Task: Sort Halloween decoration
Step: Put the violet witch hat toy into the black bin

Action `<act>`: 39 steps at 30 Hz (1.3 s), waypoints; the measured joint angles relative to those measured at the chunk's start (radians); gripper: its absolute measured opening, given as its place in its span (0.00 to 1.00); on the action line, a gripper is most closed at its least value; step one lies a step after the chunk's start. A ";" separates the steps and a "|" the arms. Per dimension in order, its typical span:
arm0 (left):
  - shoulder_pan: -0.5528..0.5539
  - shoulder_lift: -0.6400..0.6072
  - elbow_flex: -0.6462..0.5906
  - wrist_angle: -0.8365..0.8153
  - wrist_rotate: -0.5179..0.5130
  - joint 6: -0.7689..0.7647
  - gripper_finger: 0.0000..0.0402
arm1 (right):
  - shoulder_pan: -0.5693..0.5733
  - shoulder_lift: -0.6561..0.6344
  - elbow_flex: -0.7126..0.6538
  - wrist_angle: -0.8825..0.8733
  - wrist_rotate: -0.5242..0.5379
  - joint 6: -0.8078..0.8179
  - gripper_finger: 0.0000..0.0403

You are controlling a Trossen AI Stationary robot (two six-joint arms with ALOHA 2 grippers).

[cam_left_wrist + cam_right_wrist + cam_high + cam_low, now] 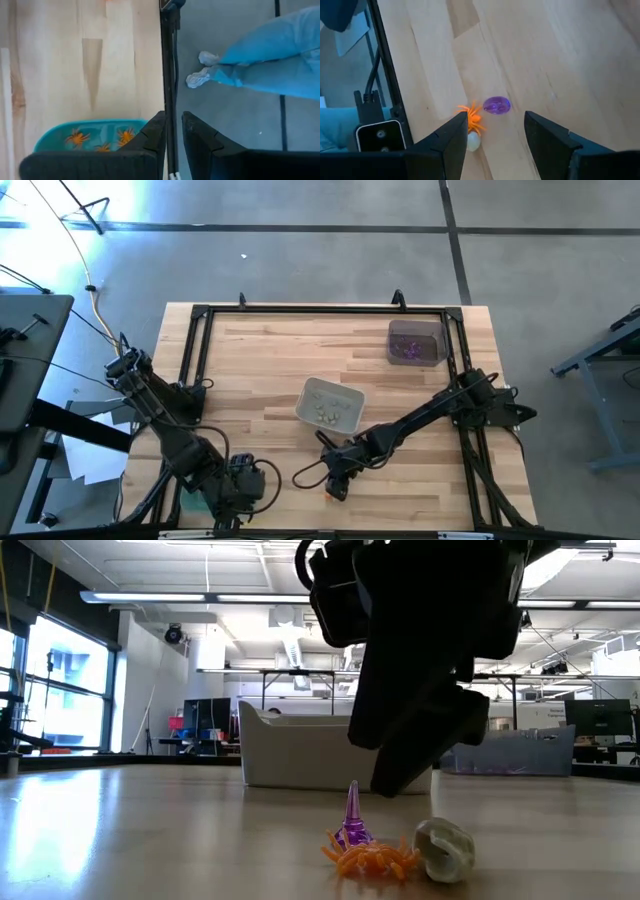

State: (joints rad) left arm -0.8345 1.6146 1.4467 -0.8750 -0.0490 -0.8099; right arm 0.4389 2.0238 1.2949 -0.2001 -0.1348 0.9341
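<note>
Orange spider [372, 860], purple trinket [353, 817], pale skull [445, 849] — right hand [495, 131] above, fingers apart; left hand's [173, 131] fingers nearly together.

No text, label, brand, number or sign can be read anywhere.

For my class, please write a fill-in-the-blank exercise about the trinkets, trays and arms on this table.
1. Beneath the right gripper, whose jaws are ____, a few trinkets lie on the table.
2. Next to the orange spider stands a pointed ____ trinket.
3. The grey tray near the table's far edge holds trinkets coloured ____.
4. The left wrist view shows orange spiders inside a ____ tray.

Missing words: open; purple; purple; green
</note>
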 joint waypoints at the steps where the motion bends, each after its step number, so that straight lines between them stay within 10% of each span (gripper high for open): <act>1: 0.000 0.000 0.000 0.007 -0.001 -0.011 0.12 | 0.000 0.000 0.000 -0.001 0.002 -0.014 0.47; 28: -0.047 0.000 0.001 0.032 -0.013 -0.184 0.12 | 0.000 0.065 0.000 0.116 -0.017 -0.044 0.47; 39: -0.058 0.000 0.001 0.029 -0.019 -0.184 0.12 | 0.000 0.066 0.000 0.111 -0.002 -0.039 0.29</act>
State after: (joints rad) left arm -0.8928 1.6146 1.4475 -0.8459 -0.0682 -0.9939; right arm 0.4391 2.0901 1.2949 -0.0891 -0.1364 0.8948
